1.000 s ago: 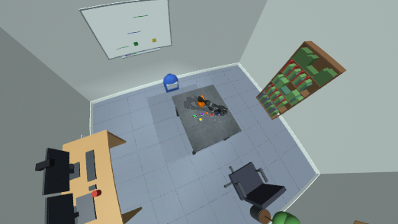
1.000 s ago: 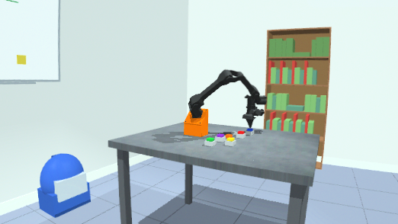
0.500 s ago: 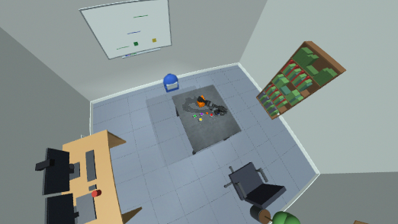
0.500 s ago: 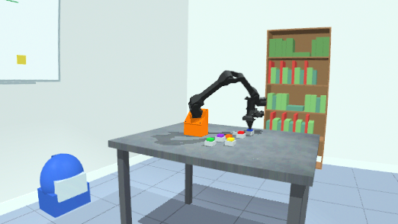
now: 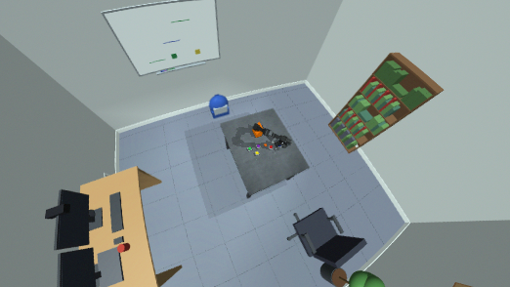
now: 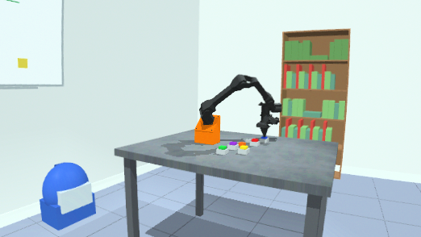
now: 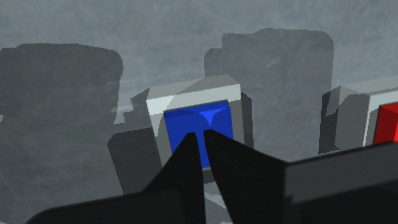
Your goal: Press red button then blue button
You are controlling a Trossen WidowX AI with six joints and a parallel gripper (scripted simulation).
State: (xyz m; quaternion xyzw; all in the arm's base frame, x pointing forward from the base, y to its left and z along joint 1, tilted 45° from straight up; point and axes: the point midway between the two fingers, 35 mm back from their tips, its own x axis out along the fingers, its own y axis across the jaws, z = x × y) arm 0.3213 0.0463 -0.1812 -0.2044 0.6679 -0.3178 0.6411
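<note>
The end effector (image 7: 200,134), fingers pressed together on nothing, hangs directly over the blue button (image 7: 200,131), tips at its near half. Just right of it in the wrist view sits the red button (image 7: 386,123). If the descent drifts off-center, the tips could slip onto the grey housing (image 7: 195,95) and the press would not bottom out.

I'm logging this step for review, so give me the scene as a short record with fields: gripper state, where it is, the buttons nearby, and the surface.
gripper: shut, holding nothing
position: tips over the blue button, close above or on it; contact cannot be told
red button: beside the blue one, at the right edge of the wrist view
other buttons: green, purple, orange, yellow, all apart from the gripper
surface: grey table
</note>
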